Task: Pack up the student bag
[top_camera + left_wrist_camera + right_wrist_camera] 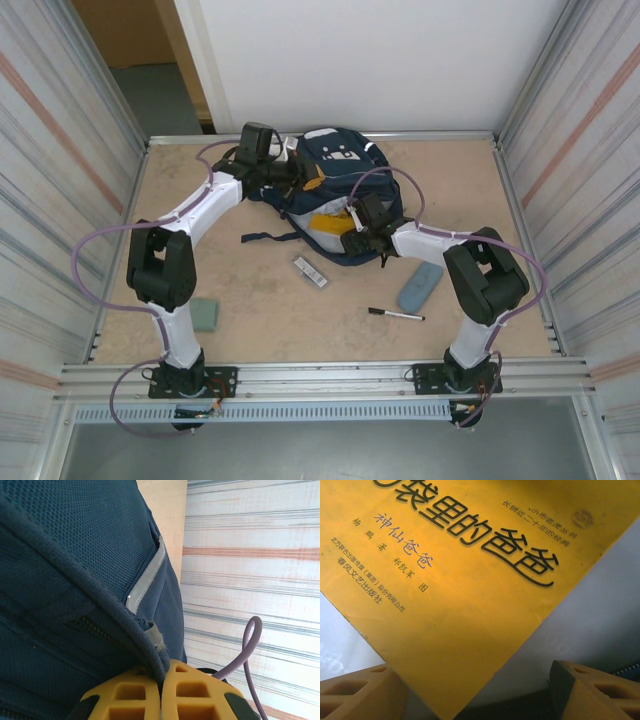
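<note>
- The student bag (335,185) lies flat at the far middle of the desk (260,310). Its long axis runs from the back edge toward the near side, leaning a little right, and its open mouth faces near.
- A yellow book (328,222) with black Chinese print sits in that mouth.
- The left jaws are pinched shut on a piped blue seam at the bag's far-left side.
- The right jaws stand wide apart at the mouth, with the book's corner between them.
- A dark strap (265,238) trails left from the bag.
- Nearer lie a small striped strip (310,271), a grey-blue case (420,287), a pen (395,314) and, well left, a green block (205,314).
</note>
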Available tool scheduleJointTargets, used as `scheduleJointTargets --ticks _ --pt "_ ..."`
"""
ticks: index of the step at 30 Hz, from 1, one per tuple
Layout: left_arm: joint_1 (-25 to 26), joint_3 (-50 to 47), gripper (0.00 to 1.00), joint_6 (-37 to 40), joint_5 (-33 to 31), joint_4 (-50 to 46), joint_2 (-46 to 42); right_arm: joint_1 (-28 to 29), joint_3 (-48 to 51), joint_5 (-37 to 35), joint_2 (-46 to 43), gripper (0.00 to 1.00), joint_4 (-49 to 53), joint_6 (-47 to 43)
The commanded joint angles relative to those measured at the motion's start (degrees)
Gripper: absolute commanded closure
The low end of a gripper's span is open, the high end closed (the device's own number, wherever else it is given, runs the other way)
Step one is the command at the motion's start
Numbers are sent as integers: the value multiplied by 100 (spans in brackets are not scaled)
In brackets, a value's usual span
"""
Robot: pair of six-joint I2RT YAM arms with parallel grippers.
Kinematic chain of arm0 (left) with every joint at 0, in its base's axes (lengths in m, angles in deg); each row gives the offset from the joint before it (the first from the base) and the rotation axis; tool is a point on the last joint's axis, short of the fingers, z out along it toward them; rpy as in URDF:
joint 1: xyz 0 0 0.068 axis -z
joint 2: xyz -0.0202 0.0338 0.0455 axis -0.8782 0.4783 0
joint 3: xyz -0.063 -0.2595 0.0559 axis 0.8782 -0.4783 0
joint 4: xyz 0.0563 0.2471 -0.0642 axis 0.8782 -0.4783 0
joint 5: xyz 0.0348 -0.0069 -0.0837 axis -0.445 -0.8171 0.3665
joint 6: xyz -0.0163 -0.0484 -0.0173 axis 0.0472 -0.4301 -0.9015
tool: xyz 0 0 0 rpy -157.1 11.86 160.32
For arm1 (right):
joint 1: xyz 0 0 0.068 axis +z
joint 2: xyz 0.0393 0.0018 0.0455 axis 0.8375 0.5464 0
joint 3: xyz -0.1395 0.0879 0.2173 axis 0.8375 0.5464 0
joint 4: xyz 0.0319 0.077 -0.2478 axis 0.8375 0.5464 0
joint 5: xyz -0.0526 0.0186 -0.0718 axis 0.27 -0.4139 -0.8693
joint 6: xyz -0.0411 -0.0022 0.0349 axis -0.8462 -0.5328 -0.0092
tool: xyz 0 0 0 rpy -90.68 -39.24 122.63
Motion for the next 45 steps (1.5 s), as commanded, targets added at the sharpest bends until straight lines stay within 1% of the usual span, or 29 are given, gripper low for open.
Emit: scheduleJointTargets --ticks 1,4,6,8,10,12,13,16,20,23,27,29,31,32,33,35,36,38,39,40,42,44,45 --pt "6 191 100 116 511 273 -146 -139 37 -420 56 33 -424 429" --pt "23 362 100 68 627 280 -78 -246 -71 -507 191 37 -655 657" --pt "28 406 100 79 589 286 -67 -368 -147 -508 305 44 -761 901" --pt "24 463 100 132 593 205 -35 -488 -59 -491 319 47 -1047 1167" --pt "24 425 100 150 597 178 -30 -627 -6 -453 354 54 -1238 1407" --pt "24 266 100 109 522 261 -67 -804 -81 -463 394 56 -1193 1713" --pt "16 227 100 66 502 295 -53 -893 -77 -404 393 57 -1237 1859" --pt "8 300 100 1 608 290 42 -1291 14 216 412 61 -1577 2286" --pt "15 314 100 104 506 154 14 -1851 51 1039 420 60 -1833 2948" --pt "17 415 100 176 531 17 79 -2015 194 1484 339 55 -2064 3203" --pt "50 264 100 194 440 57 36 -2164 372 2282 98 55 -2098 3801" --pt "50 248 100 177 428 64 69 -2130 578 2311 -168 56 -2027 4107" --pt "67 217 100 159 470 79 81 -2097 690 2194 -408 48 -1748 4483" --pt "92 161 100 161 462 144 52 -2084 791 2191 -515 47 -1756 4676" --pt "103 101 100 152 453 258 41 -2064 888 2179 -621 48 -1809 4870" --pt "120 42 100 61 506 499 51 -1975 1246 2126 -871 58 -2219 5258" --pt "123 70 100 6 565 545 85 -1913 1371 2029 -943 60 -2375 5336" --pt "139 145 100 -35 663 561 116 -1829 1340 1818 -864 61 -2406 5297" --pt "155 157 100 -13 648 558 104 -1849 1261 1841 -727 61 -2370 5334" --pt "173 146 100 22 602 559 73 -1911 1205 2009 -542 60 -2454 5461" --pt "184 197 100 80 524 500 74 -1929 1242 2132 -345 59 -2752 5637" --pt "186 338 100 91 597 392 164 -1795 1222 1800 -310 53 -2611 5555" --pt "186 378 100 99 638 365 184 -1746 1176 1659 -278 52 -2536 5489"
